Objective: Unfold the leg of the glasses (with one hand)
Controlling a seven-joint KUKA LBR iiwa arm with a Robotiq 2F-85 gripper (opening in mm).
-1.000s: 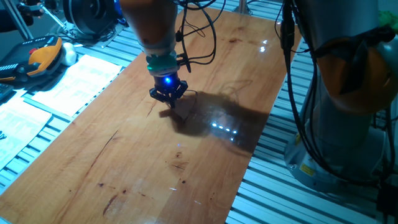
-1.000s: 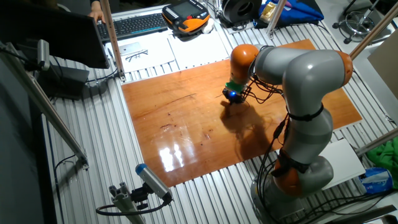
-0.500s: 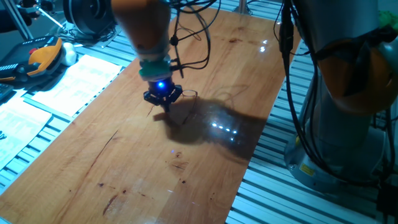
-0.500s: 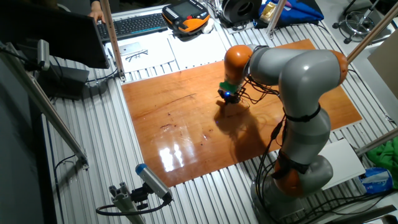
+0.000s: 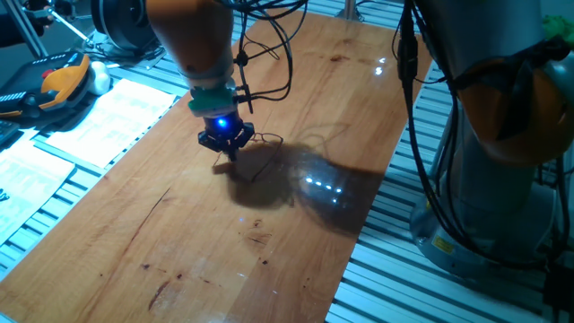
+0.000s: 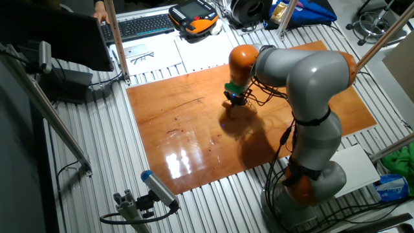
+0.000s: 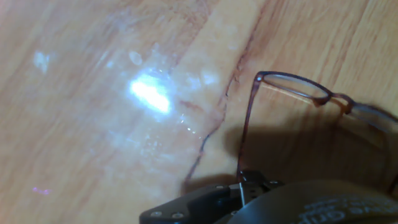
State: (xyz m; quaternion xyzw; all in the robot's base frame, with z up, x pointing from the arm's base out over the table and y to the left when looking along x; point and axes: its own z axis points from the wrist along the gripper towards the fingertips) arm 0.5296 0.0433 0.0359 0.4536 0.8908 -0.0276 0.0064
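The glasses (image 7: 292, 79) lie on the wooden table (image 5: 206, 251), a thin reddish-brown wire frame with clear lenses. In the hand view one slim leg (image 7: 247, 127) runs from its hinge straight down to my gripper (image 7: 242, 184), standing at about a right angle to the front. The black gripper (image 5: 224, 149) with its blue light is low over the table, shut on the tip of that leg. The glasses show faintly just right of it (image 5: 266, 140). In the other fixed view the gripper (image 6: 234, 101) hides the glasses.
White papers (image 5: 108, 117) and an orange-black handset (image 5: 65, 81) lie left of the table. A keyboard (image 6: 139, 26) is behind it. The arm's grey base (image 6: 310, 181) stands at the table's right edge, with cables hanging near the wrist.
My gripper has moved left across the table, still low and holding the leg tip. The glasses' front stays to its right.
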